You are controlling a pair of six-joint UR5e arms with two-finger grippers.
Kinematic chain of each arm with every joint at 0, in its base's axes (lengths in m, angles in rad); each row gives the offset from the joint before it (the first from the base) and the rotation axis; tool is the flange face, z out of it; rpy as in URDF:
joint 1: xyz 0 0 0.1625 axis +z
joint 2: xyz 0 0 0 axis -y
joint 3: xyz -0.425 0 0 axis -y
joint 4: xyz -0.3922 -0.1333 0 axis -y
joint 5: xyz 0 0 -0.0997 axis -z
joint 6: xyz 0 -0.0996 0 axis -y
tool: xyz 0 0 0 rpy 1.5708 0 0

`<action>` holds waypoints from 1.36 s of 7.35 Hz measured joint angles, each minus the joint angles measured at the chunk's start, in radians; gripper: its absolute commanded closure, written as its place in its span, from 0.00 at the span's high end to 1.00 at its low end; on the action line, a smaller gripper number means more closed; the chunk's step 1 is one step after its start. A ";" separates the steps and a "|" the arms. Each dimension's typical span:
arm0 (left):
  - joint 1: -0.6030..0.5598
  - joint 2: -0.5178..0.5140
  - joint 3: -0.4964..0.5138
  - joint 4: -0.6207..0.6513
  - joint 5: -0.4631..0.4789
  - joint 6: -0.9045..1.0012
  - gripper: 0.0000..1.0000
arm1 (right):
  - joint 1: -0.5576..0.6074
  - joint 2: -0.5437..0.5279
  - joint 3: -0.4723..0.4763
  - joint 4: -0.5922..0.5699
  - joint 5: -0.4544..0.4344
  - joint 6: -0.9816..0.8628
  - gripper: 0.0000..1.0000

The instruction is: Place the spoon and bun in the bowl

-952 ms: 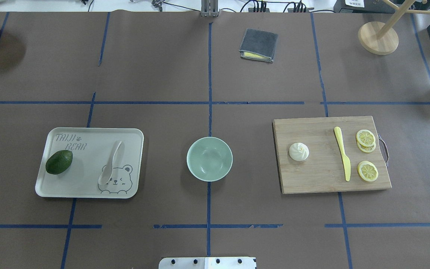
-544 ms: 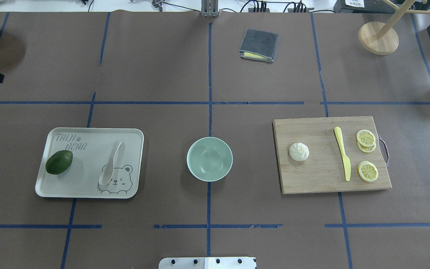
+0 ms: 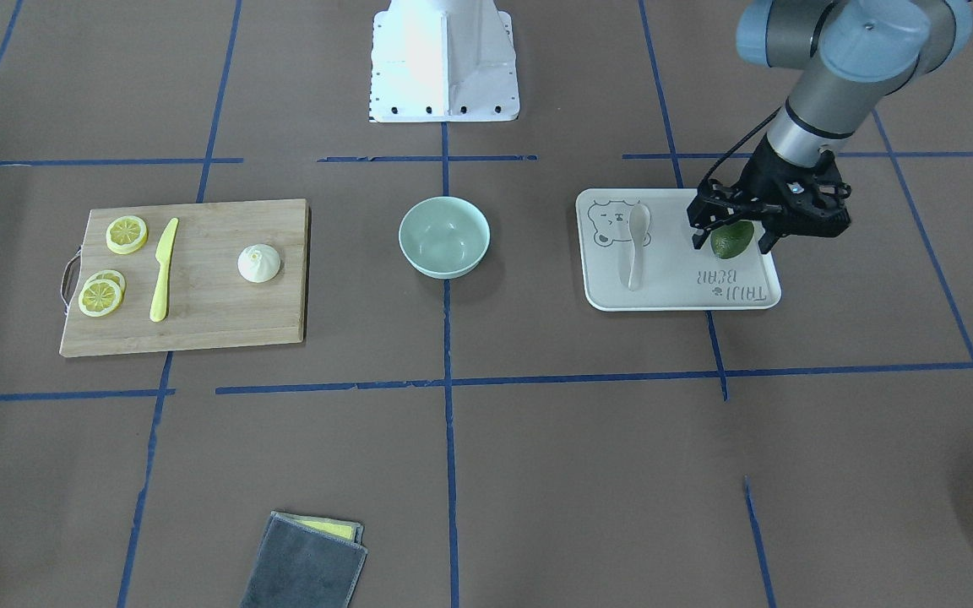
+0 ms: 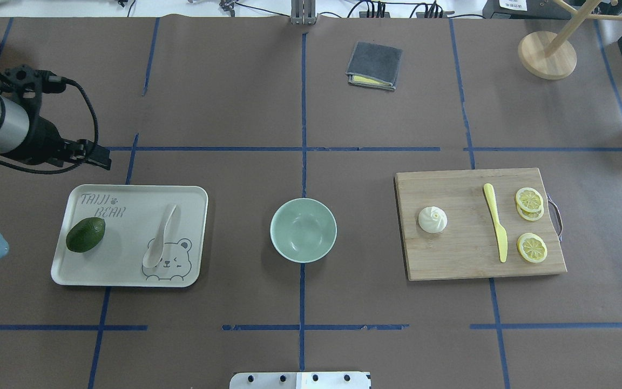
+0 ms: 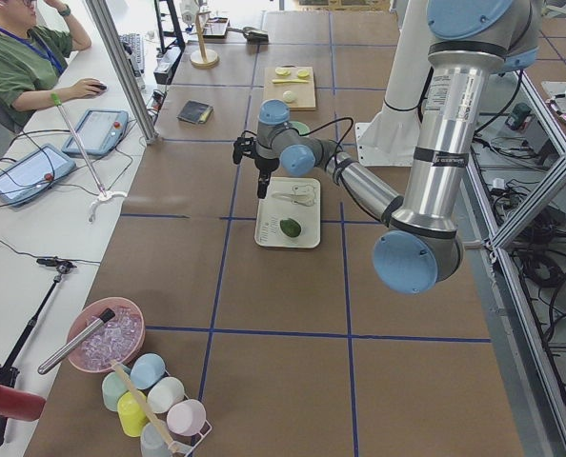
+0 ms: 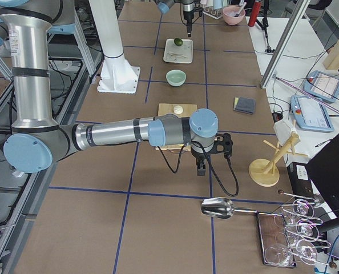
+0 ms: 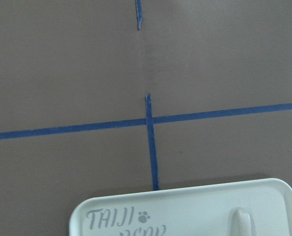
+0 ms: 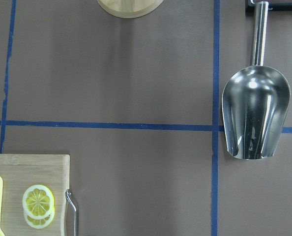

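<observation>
The spoon (image 4: pixel 161 233) lies on the tray (image 4: pixel 122 259), left of the bowl (image 4: pixel 303 229). The bun (image 4: pixel 432 219) sits on the board (image 4: pixel 451 254), right of the bowl. The bowl has nothing in it. The left arm (image 4: pixel 3 127) has just come in, high over the tray's far edge. The left jaws are wide and hold nothing. I think it is going for the spoon first. I cannot tell how the right jaws stand.
</observation>
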 measured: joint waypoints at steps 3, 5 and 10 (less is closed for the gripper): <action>0.126 -0.074 0.089 -0.005 0.090 -0.109 0.96 | -0.134 0.003 0.055 0.134 -0.008 0.287 1.00; 0.155 -0.094 0.144 -0.036 0.099 -0.117 0.91 | -0.231 0.005 0.080 0.238 -0.034 0.483 1.00; 0.193 -0.090 0.168 -0.059 0.100 -0.121 0.84 | -0.382 0.016 0.118 0.264 -0.123 0.586 1.00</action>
